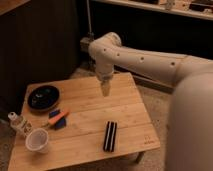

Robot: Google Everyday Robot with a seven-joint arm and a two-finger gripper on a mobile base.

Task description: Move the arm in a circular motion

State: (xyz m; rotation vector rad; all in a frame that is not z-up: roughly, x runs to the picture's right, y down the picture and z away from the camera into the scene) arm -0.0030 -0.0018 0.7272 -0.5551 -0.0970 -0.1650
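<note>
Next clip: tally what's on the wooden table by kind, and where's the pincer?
Black dish: 1
White cup: 1
Small white container: 1
Orange-and-blue item: 1
Black bar: 1
Total: 5
Pincer hangs over the table's far half.

You have one arm [150,61] ending in one hand [105,89], which hangs over the far part of the one bench [131,111]. On it, count one black dish [43,97], one white cup [38,141], one small bottle [16,123], one orange-and-blue tool [58,118] and one black bar [110,136].
</note>
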